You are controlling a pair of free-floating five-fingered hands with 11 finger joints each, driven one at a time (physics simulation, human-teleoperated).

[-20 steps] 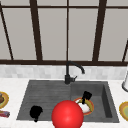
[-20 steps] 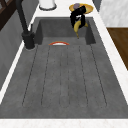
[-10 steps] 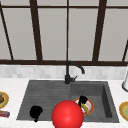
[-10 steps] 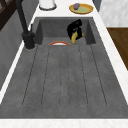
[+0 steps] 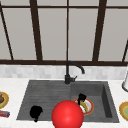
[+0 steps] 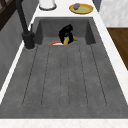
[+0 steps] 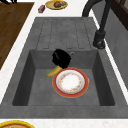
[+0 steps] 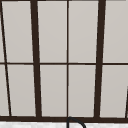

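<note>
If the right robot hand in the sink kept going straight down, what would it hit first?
Probably the plate or the basin floor, with the banana that the right robot hand already holds; depth is unclear.

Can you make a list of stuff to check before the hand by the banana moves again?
1. Right hand on the banana: ok, it sits right over one end, in the sink basin.
2. Fingers closed round the banana: ok, the hand holds that end.
3. Banana clear of the plate: ok, it is held up higher than the red rim, the free end pointing away from the plate.
4. Plate lying flat on the basin floor: ok, nothing lies on its white middle.
5. Faucet out of the way: ok, it stands at the back edge, apart from the hand.
6. Left hand out of the way: ok, it hangs in front of the counter, far from the banana.
</note>
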